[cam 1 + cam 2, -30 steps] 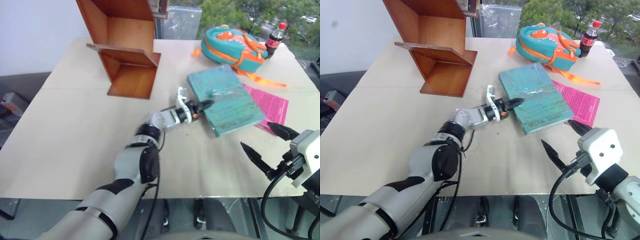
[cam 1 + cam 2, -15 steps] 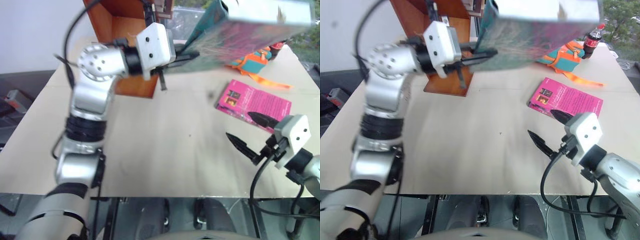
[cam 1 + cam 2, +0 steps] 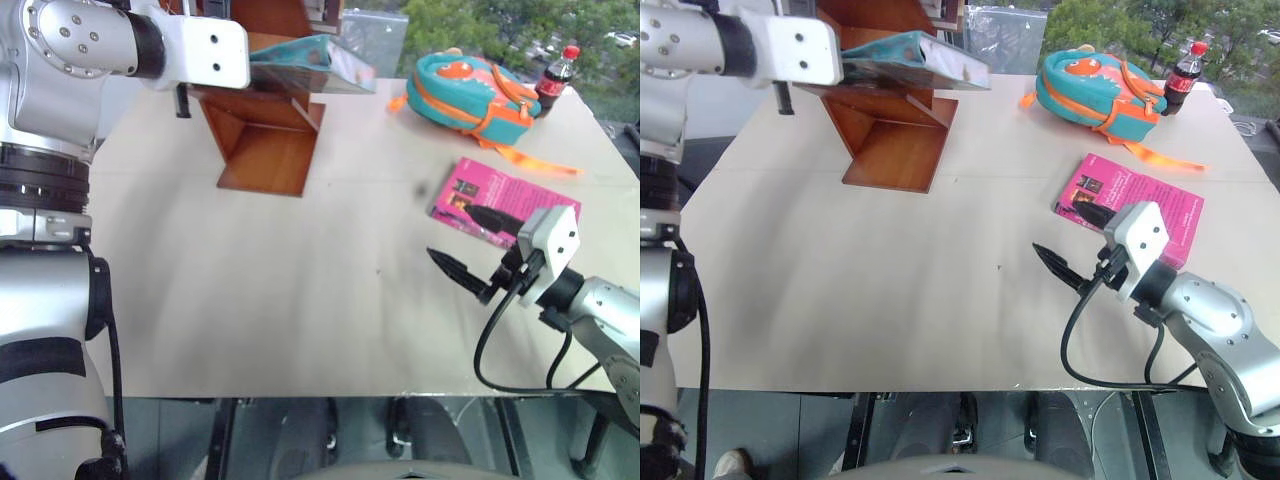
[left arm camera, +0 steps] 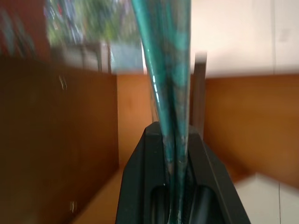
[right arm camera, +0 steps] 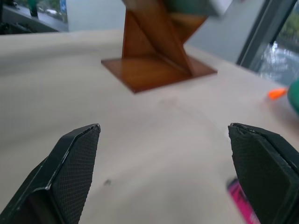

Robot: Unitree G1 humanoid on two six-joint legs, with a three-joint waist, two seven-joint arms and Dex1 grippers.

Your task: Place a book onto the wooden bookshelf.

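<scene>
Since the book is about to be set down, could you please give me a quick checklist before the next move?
1. Left end effector clamped on the book: ok.
2. Book over the middle board of the bookshelf: ok.
3. Book resting on that board: cannot tell.
4. Right end effector open, apart from the bookshelf: ok.
5. Pink book and backpack apart from the bookshelf: ok.

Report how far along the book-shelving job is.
Done: the teal book is off the table, clamped in the left gripper. In hand: it is held flat, level with the wooden bookshelf, over the middle board; whether it rests there is unclear. Left: settle it on the board and release. The right gripper, jaws open and empty, hovers near the pink book.
</scene>
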